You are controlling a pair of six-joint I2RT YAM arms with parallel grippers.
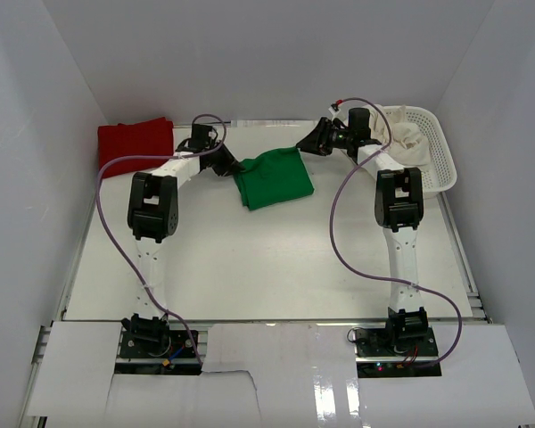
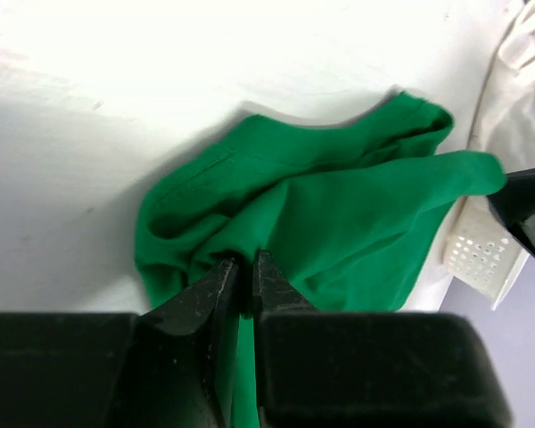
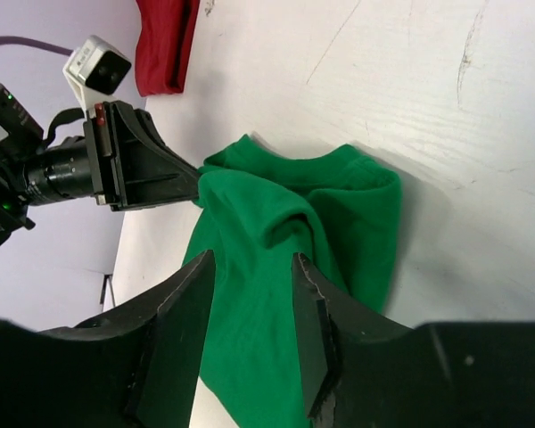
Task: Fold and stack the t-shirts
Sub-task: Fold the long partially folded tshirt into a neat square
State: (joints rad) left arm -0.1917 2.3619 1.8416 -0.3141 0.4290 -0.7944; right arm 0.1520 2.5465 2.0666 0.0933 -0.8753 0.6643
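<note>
The bright green t-shirt (image 1: 275, 179) lies rumpled and partly folded at the back middle of the table. My left gripper (image 1: 234, 168) is at its left edge and shut on a fold of the green cloth (image 2: 246, 267). My right gripper (image 1: 307, 144) is at the shirt's far right corner with its jaws apart, and the green cloth (image 3: 267, 312) shows between the fingers (image 3: 305, 294). A folded red t-shirt (image 1: 135, 143) lies at the back left corner. Cream-white shirts (image 1: 408, 135) sit in the basket.
A white plastic mesh basket (image 1: 439, 156) stands at the back right, beside the right arm; its corner shows in the left wrist view (image 2: 477, 254). White walls close in the table on three sides. The red shirt also shows in the right wrist view (image 3: 165, 45).
</note>
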